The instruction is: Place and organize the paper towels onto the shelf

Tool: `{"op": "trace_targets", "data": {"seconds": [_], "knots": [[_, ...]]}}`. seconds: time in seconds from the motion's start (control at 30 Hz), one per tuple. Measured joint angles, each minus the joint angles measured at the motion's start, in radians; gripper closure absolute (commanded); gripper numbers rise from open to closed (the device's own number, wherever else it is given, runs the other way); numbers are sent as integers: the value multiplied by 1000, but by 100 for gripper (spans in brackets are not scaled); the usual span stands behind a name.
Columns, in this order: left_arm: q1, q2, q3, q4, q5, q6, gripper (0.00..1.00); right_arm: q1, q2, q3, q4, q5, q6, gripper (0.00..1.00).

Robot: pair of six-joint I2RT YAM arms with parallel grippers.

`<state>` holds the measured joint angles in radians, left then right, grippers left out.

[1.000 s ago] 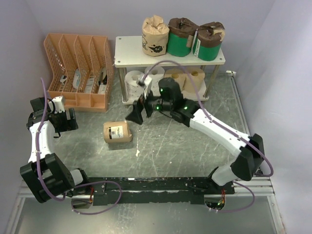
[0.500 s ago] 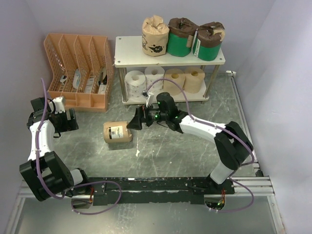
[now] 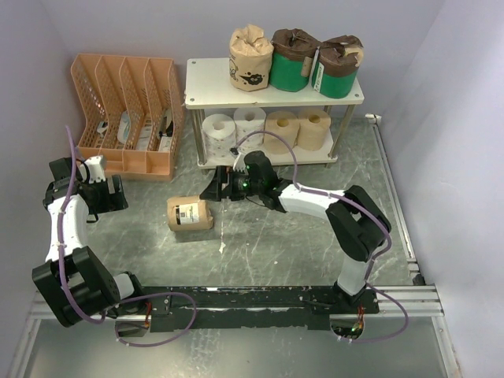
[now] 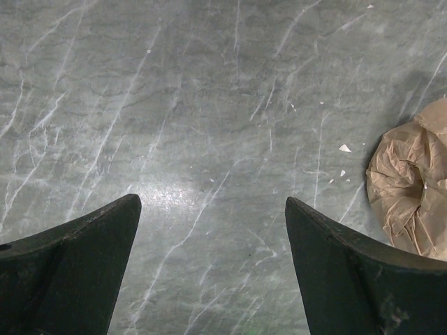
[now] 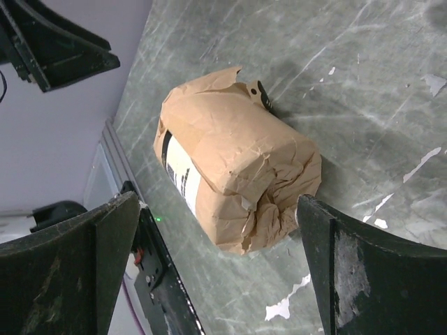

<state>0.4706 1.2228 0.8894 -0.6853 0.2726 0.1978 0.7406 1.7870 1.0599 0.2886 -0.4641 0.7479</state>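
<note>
Near the left edge the left gripper (image 3: 101, 191) hangs where it was a second ago, its jaws spread wide over bare tabletop (image 4: 209, 105) and gripping nothing. The orange file organizer (image 3: 126, 110) stands in the far left corner. Left of centre the tan-wrapped roll (image 3: 190, 213) lies on its side with its label up, unmoved. The right gripper (image 3: 214, 189) has come down since then and now sits just beside the roll's far right side. Its jaws are spread apart, and the wrist view frames the roll between them without contact. That arm's elbow has folded in from the right edge. Against the far edge the shelf (image 3: 213, 85) holds seven rolls as before: one paper-wrapped roll (image 3: 250, 49) and two green-wrapped rolls (image 3: 293, 55) on top, and four unwrapped rolls (image 3: 282, 126) on the lower board.
</note>
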Motion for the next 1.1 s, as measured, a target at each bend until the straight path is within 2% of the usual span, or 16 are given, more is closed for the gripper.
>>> {"op": "trace_targets", "data": {"seconds": [0.07, 0.13, 0.27, 0.6, 0.87, 0.93, 1.0, 1.1], "knots": [[0, 0, 0, 0, 2, 1, 4, -1, 15, 4, 14, 9, 5, 31], [0, 0, 0, 0, 4, 1, 4, -1, 37, 5, 31, 16, 8, 37], [0, 0, 0, 0, 5, 1, 4, -2, 71, 0, 55, 24, 24, 31], [0, 0, 0, 0, 5, 1, 4, -2, 122, 10, 63, 13, 39, 36], [0, 0, 0, 0, 5, 1, 4, 0, 159, 11, 132, -51, 97, 35], [0, 0, 0, 0, 5, 1, 4, 2, 169, 11, 152, -73, 116, 45], [0, 0, 0, 0, 5, 1, 4, 4, 177, 11, 177, -91, 133, 67], [0, 0, 0, 0, 5, 1, 4, 7, 196, 11, 221, -124, 169, 89]]}}
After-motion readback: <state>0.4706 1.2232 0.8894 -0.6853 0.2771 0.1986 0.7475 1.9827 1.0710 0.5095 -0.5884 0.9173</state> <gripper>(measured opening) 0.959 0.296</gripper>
